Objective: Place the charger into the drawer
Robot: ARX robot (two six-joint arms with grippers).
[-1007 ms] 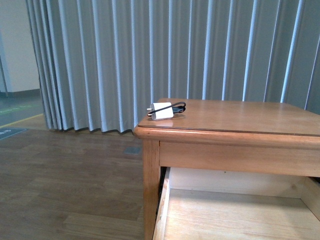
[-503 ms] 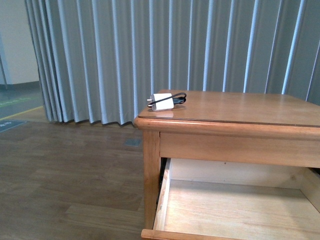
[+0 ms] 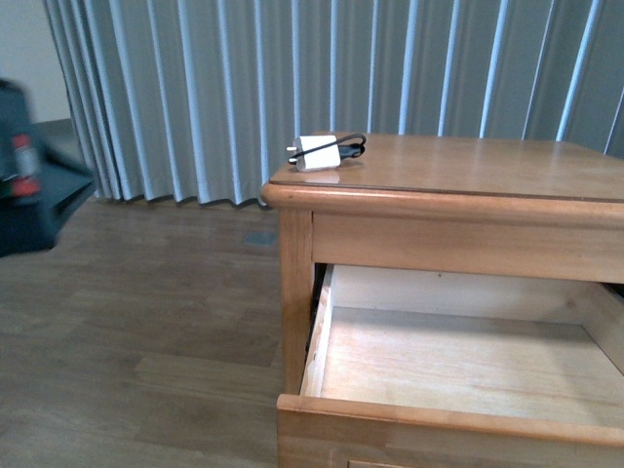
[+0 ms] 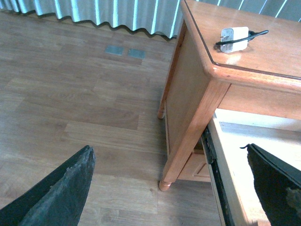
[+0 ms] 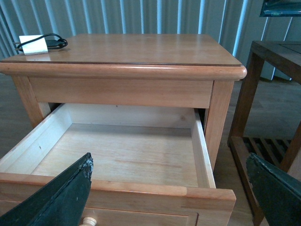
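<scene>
Charger point(image 3: 317, 153) lies by the left edge of the bench point(image 3: 468, 168), above the open drawer point(image 3: 448, 414). My left tool point(image 4: 168, 147) and right tool point(image 5: 168, 156) both gape wide, gripping nothing. The white block looks light, rigid and smooth. I'd pinch its flat sides, not the limp cable point(image 4: 256, 33).

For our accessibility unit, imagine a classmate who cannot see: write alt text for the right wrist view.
A honey-brown wooden drawer stands open below the table top, with nothing visible on its pale floor. A white charger with a black cable lies near the front left corner of that top. The right tool is open, holding nothing.
</scene>
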